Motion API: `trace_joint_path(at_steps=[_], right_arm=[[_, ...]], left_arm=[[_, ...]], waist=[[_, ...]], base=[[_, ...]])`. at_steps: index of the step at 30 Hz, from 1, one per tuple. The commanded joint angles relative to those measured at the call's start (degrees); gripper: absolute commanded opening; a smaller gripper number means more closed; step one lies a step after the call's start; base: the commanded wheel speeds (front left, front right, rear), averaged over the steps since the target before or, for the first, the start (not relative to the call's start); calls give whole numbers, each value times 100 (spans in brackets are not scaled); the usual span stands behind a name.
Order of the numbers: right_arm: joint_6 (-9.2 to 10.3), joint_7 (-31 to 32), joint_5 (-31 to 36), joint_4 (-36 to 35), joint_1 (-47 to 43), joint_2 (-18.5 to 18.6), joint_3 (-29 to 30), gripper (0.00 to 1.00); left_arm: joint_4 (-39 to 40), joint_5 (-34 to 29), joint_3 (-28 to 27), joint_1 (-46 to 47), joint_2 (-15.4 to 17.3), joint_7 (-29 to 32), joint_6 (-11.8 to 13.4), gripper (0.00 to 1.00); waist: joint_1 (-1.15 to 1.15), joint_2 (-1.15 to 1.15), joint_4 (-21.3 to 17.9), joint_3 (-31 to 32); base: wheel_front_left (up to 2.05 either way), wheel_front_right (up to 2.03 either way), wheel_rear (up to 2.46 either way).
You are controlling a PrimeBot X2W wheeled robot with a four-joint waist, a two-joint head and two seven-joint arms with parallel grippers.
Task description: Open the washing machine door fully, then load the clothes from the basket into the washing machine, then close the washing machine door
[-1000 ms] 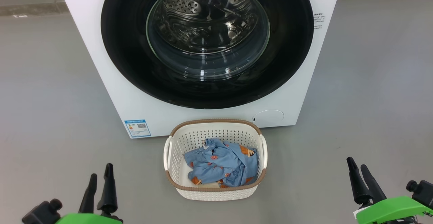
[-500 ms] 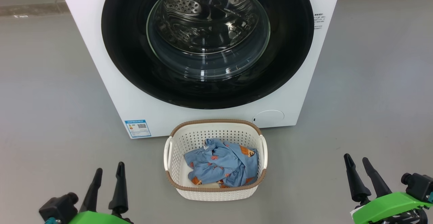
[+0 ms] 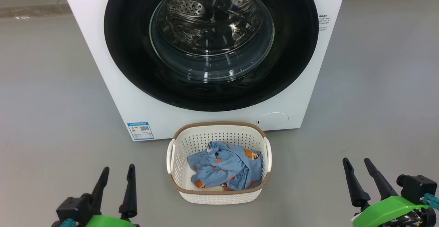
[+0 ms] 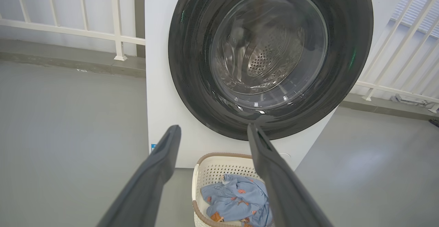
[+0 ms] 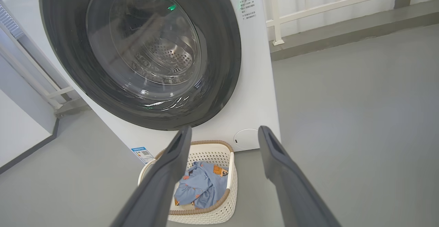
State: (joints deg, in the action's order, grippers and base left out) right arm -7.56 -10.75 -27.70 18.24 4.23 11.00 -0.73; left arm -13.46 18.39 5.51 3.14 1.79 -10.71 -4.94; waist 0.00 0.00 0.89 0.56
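Note:
The white washing machine (image 3: 103, 62) stands ahead with its round black door (image 3: 130, 66) shut flat against the front; the steel drum shows through the glass porthole. On the floor before it sits the cream basket (image 3: 219, 196) holding the light blue clothes (image 3: 223, 167). My left gripper (image 3: 116, 172) hovers open at the lower left, well left of the basket. My right gripper (image 3: 356, 163) hovers open at the lower right. The wrist views show the door (image 4: 192, 66) (image 5: 223, 48), the basket (image 4: 212, 165) (image 5: 219, 206) and clothes (image 4: 236, 198) (image 5: 199, 186) between open empty fingers.
Grey floor (image 3: 51, 93) spreads on both sides of the machine. A white railing (image 4: 116, 21) and a low kerb run behind it. A blue sticker (image 3: 140, 130) and a round flap (image 3: 272, 120) sit low on the machine's front.
My left gripper has shifted right and a little up in the head view. My right gripper has shifted left. Door, basket and clothes have not moved.

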Motion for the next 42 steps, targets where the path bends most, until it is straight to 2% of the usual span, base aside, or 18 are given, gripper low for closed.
trace_joint_path(at_steps=[1,21,42], right_arm=[[6,-79,156,-124,241,129,-111,100],[8,-415,1277,-151,248,213,-158,100],[8,-425,1149,-177,211,171,-103,100]], left_arm=[[146,-198,-124,281,98,-83,45,100],[-138,-1223,-68,391,113,-419,120,100],[-560,-1042,-31,485,110,-429,201,100]], waist=[[0,0,0,-1],[0,0,-19,15],[0,0,-21,22]], base=[[0,0,0],[0,0,0],[0,0,0]])
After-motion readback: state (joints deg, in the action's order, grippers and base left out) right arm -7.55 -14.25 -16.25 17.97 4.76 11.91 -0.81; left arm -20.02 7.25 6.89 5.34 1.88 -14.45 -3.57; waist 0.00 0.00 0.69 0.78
